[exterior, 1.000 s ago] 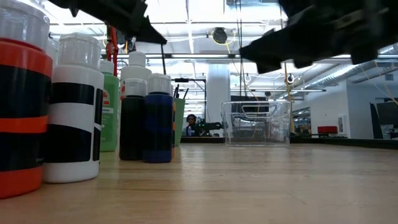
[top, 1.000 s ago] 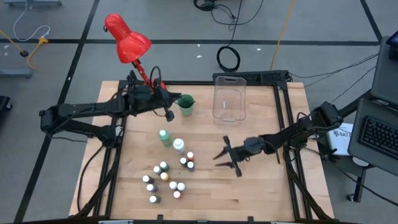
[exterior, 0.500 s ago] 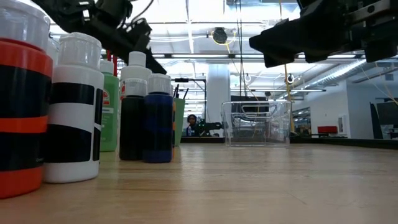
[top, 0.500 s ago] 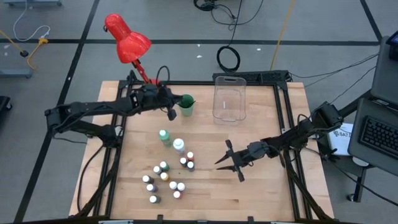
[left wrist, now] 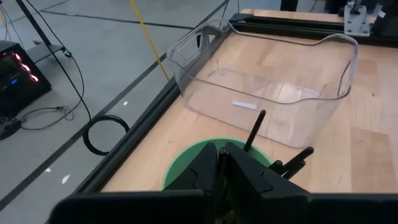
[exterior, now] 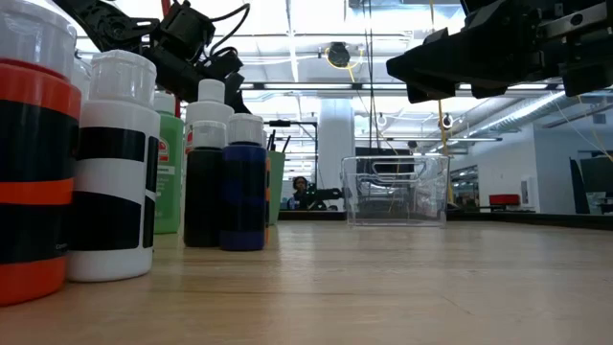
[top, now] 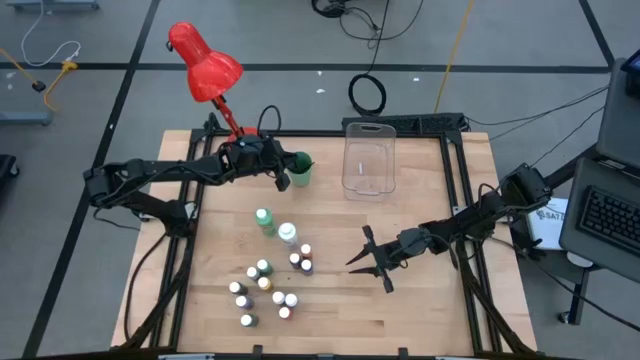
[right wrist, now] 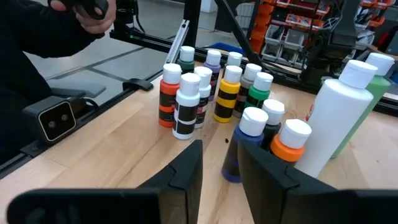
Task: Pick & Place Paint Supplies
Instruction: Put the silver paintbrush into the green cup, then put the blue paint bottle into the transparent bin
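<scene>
small paint bottles (top: pixel 265 290): about twelve, sitting clustered mid-table; tall bottles: green (top: pixel 265 221), white (top: pixel 287 235) | left gripper (top: pixel 283 181): opening slightly over green cup (top: pixel 298 168) holding brushes (left wrist: pixel 254 131) | right gripper (top: pixel 366 262): hovering narrowly parted, empty; labels unreadable

High view: overhead, straight down, far. Low view: tabletop level, bottles (exterior: pixel 115 163) close. Wrist views: look past own claw fingers. Clear bin (top: pixel 369 157) shared by high, low, left wrist.
</scene>
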`<state>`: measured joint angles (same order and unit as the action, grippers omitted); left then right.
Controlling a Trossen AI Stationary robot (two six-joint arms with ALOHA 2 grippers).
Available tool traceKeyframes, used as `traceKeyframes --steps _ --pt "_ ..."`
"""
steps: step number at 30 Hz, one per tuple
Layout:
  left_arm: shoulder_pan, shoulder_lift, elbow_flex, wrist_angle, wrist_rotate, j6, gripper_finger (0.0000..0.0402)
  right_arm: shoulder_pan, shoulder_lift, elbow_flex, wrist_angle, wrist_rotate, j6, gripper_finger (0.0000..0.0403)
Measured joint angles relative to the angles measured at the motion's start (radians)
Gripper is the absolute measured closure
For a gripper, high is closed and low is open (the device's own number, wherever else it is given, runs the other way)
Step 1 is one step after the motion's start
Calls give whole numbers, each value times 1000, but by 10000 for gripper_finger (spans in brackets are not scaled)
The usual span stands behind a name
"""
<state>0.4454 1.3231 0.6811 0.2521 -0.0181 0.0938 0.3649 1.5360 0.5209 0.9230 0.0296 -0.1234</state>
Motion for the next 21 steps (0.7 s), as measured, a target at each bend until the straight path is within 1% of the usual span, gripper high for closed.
traceKeyframes --steps 6,13,18,21 --pt "-1 0 0 -37 2 1 347 -3 0 0 -31 0 -28 310" --pt "-1 -9 0 -49 2 -45 289 -4 0 0 -39 0 -46 310" --pt "-14 -79 1 -53 -1 -10 243 -4 0 0 -59 -3 -37 309" --pt "-32 -167 4 -103 25 -11 223 -4 0 0 -78 -3 -35 310"
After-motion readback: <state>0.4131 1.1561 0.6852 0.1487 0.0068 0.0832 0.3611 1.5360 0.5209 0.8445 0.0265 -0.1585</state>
